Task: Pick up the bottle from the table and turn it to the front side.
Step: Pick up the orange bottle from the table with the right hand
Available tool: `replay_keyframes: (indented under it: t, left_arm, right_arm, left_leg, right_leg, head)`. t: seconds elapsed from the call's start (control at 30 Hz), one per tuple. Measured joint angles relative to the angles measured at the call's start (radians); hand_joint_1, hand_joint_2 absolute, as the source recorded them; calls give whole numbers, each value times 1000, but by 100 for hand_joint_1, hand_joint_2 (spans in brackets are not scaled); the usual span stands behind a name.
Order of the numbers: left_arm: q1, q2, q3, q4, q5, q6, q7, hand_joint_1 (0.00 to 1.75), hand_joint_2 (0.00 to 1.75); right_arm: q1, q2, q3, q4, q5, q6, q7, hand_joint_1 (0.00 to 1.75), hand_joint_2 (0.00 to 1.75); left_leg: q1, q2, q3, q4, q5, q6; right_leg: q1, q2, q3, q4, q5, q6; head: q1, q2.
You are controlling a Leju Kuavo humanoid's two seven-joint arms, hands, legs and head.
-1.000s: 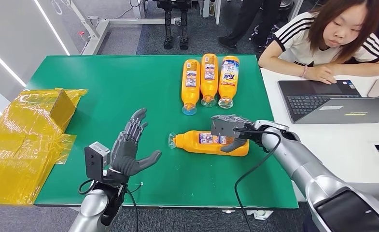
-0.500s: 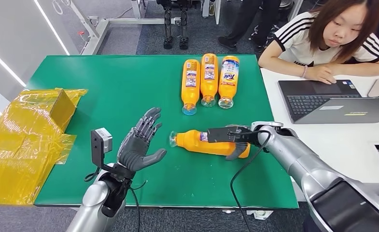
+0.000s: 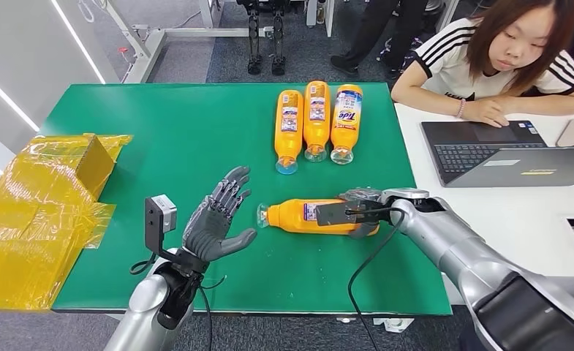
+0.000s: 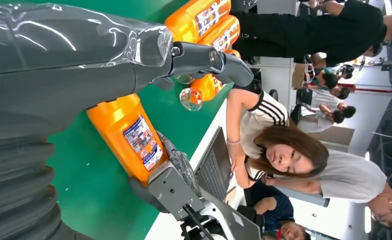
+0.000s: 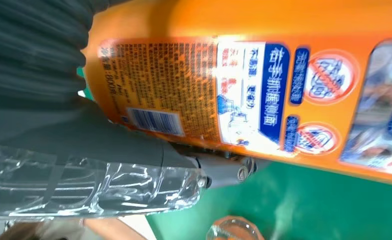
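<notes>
An orange plastic detergent bottle (image 3: 314,217) with a clear cap lies on its side on the green desk (image 3: 159,139), near the desk's front edge, cap toward nine o'clock and base toward three o'clock. In the right wrist view its back label (image 5: 223,95) faces the camera: dense small print, a barcode, blue panels with white Chinese characters and two round red prohibition signs; the small print is too blurred to read.

The right robot hand (image 3: 357,212) grips the bottle around its base end, thumb and fingers wrapped on opposite sides. The left robot hand (image 3: 214,219) hovers well above the desk at nine o'clock from the bottle, fingers spread wide, holding nothing and not touching the bottle.

At twelve o'clock from the bottle, three more orange bottles (image 3: 316,121) lie side by side, caps toward the robot. The rightmost shows a front label reading "Tide"; the other two show small back labels.

At the desk's nine o'clock edge lies crumpled yellow plastic wrapping (image 3: 42,205). At three o'clock stands a white table (image 3: 503,219) with an open dark laptop (image 3: 488,150), and a person in a black-and-white striped shirt (image 3: 488,66) leans on it.
</notes>
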Motion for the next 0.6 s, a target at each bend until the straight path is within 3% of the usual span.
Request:
replay_keyframes:
  t: [0.37, 0.6]
  left_arm:
    - [7, -1, 6, 4, -3, 0, -13, 0, 175]
    - [44, 0, 15, 0, -70, 71, -60, 0, 175]
  right_arm:
    - [10, -13, 41, -38, 12, -59, -13, 175, 175]
    - [64, -12, 17, -58, -82, -179, -92, 175, 175]
  left_leg:
    - [0, 0, 0, 0, 0, 0]
    - [0, 0, 0, 0, 0, 0]
  right_leg:
    - [0, 0, 0, 0, 0, 0]
    - [0, 0, 0, 0, 0, 0]
  head:
    - [0, 0]
    - [0, 0]
